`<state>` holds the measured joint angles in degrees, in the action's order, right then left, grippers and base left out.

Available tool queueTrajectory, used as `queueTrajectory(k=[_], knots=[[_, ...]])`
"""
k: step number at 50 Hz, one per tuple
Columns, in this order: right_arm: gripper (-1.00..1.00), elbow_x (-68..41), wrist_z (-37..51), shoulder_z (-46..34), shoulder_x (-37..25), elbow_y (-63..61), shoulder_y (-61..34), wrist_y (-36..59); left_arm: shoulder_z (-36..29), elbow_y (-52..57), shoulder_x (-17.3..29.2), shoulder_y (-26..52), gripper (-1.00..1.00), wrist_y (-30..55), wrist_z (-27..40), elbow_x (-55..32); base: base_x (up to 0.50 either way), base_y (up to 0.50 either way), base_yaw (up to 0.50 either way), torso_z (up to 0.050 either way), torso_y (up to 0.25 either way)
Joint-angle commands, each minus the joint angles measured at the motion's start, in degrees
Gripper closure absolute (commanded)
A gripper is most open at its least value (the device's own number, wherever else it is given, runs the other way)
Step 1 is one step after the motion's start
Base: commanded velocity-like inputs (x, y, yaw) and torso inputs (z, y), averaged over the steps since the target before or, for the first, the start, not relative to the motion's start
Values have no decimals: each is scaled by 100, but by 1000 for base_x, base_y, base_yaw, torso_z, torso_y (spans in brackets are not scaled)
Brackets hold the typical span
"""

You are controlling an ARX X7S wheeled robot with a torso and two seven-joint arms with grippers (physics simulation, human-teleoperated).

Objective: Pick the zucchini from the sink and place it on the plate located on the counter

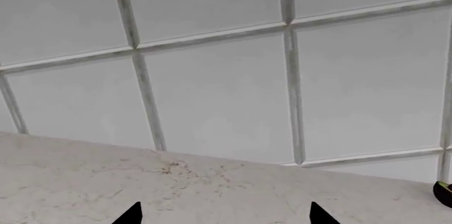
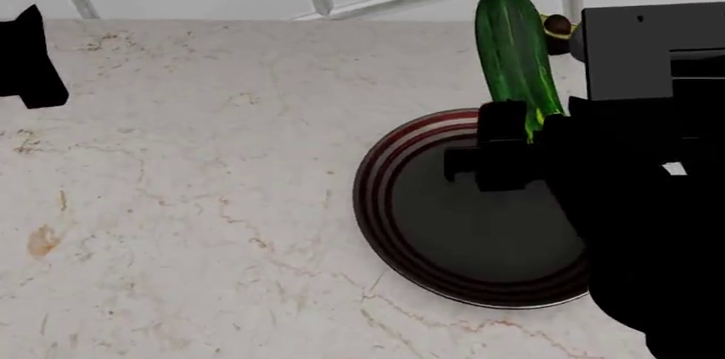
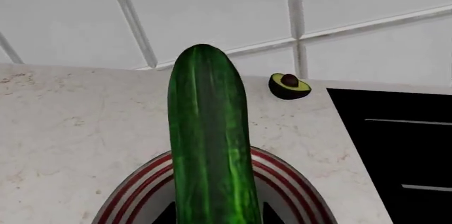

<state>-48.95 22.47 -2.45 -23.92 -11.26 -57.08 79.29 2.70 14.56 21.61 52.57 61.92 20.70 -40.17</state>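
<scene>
Zucchini (image 2: 515,58) stretching lengthwise toward the tiled wall (image 1: 211,75), hanging over the plate (image 2: 391,206) on the counter (image 2: 193,189), right gripper (image 2: 510,151) clamping its near end, left gripper (image 1: 224,216) sitting with jaws apart, holding nothing.

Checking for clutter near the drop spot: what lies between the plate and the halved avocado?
Only bare counter separates the plate from the halved avocado, seen in the right wrist view.

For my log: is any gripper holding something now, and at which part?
The right gripper holds the zucchini near one end, above the plate. The left gripper holds nothing.
</scene>
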Motion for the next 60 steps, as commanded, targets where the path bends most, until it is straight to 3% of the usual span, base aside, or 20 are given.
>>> queueTrajectory(k=[1, 42, 43, 60], knots=[[100, 17, 23, 42, -7, -60, -2, -45, -53, 17, 39, -51, -100, -63, -18, 15, 0, 0, 0, 0, 0], [100, -22, 57, -20, -33, -8, 5, -68, -188, -9, 103, -59, -100, -202, -106, 70, 0, 0, 0, 0, 6], [100, 3858, -2860, 463, 1092, -682, 16, 919, 675, 406, -1097, 38, -100, 681, -2124, 2796, 0, 0, 0, 0, 0], [100, 3895, -2790, 249, 1092, 155, -43, 535, 646, 185, -1042, -97, -100, 430, -2109, 2802, 0, 0, 0, 0, 0]])
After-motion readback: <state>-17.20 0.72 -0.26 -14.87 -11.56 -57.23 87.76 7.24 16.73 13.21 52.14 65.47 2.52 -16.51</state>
